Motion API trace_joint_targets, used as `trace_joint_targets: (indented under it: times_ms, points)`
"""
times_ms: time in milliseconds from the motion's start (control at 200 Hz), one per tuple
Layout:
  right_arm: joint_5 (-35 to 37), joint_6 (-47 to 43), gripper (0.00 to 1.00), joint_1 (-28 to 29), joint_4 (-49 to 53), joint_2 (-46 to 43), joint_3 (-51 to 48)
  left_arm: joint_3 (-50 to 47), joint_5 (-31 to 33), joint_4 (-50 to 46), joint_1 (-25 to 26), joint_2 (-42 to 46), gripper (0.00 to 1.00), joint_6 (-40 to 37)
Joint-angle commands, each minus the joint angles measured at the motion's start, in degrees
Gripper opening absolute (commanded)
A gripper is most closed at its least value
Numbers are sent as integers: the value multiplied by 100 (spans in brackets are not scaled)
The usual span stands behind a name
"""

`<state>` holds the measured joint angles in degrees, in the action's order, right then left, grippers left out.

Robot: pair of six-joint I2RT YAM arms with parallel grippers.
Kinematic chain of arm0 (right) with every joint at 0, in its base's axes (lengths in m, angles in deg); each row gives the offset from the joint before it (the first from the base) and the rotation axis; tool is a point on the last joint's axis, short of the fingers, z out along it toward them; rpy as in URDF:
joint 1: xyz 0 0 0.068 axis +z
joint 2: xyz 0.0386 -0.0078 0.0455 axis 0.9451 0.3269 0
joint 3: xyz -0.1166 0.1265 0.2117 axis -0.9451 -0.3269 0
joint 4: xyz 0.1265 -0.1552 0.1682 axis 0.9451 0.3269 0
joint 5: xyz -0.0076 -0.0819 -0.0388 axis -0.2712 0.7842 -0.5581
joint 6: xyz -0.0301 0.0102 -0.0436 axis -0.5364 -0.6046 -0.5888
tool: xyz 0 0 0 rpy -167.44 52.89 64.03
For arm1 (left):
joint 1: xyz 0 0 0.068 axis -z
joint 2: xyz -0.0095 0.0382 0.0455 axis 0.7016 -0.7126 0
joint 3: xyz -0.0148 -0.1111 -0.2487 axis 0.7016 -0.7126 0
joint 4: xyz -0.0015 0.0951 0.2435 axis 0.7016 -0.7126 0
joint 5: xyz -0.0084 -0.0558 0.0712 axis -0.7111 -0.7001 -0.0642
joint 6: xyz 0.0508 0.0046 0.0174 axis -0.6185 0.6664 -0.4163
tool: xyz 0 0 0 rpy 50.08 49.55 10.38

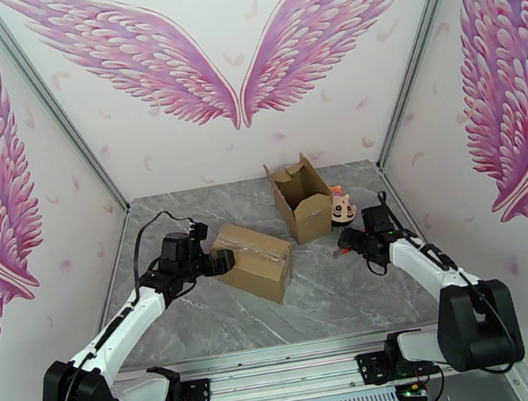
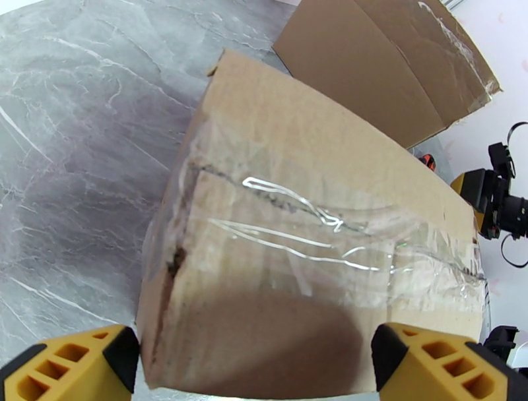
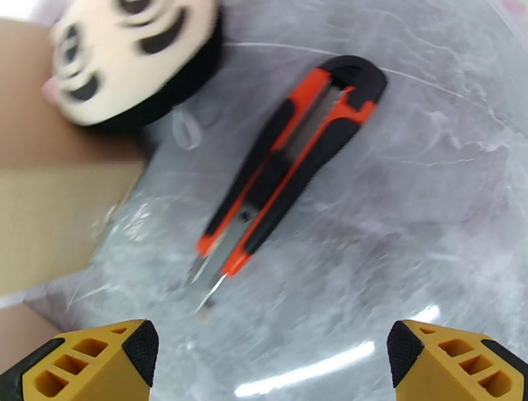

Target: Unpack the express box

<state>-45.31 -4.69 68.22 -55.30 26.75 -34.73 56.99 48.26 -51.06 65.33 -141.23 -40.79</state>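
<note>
Top external: sealed box (image 1: 253,260) lies mid-table, open box (image 1: 301,199) behind it. Left gripper (image 1: 226,261) spread wide at sealed box's left end, gripping nothing. Right wrist: right gripper (image 3: 264,363) wide open over knife (image 3: 290,165) beside doll (image 3: 125,53), empty.

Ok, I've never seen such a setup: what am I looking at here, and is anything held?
Two white robot arms sit at the near edge of a grey marbled table. The overhead picture looks down from behind them; the other two come from wrist cameras, the yellow tips being each arm's fingers. On the table are a taped cardboard box, an opened box, a cartoon-faced toy and an orange-and-black utility knife. The left gripper is open at the taped box's end; the right gripper is open above the knife. Nothing is held.
</note>
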Motion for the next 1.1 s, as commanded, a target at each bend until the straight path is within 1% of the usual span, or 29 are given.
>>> trace_joint_targets:
  times_ms: [0, 145, 185, 280, 480, 540, 560, 595, 615, 770, 805, 994, 1049, 1094]
  points:
    - [23, -89, 96, -60, -133, 558, 393, 156, 171, -18, 47, 1, 98, -108]
    - [113, -6, 93, -72, -86, 1395, 1036, 210, 465, -83, 66, 219, 99, -282]
    - [94, -8, 91, -71, -79, 1545, 1180, 203, 552, -117, 66, 288, 99, -325]
    - [183, 13, 90, -72, -92, 1863, 1439, 167, 725, -164, 67, 455, 99, -388]
    - [315, -156, 86, -71, 182, 2520, 1872, 197, 803, -285, 66, 480, 99, -504]
    - [323, -165, 85, -67, 169, 2621, 1878, 207, 811, -292, 67, 471, 99, -522]
    - [311, -170, 82, -70, 152, 2654, 1881, 208, 820, -297, 67, 473, 99, -529]
    - [306, -194, 81, -73, 153, 2706, 1899, 213, 804, -304, 65, 471, 99, -538]
    - [251, -204, 78, -74, 172, 2746, 1934, 221, 807, -301, 67, 471, 99, -540]
    - [153, -275, 75, -72, 260, 2907, 2066, 215, 813, -312, 67, 511, 99, -599]
    - [127, -296, 72, -73, 281, 2916, 2076, 221, 812, -308, 67, 506, 99, -597]
    - [104, -308, 70, -67, 227, 2778, 1865, 235, 783, -326, 67, 517, 99, -610]
    - [97, -311, 70, -73, 213, 2730, 1793, 222, 782, -328, 66, 543, 99, -610]
    - [90, -320, 72, -73, 194, 2695, 1744, 200, 778, -319, 64, 579, 99, -610]
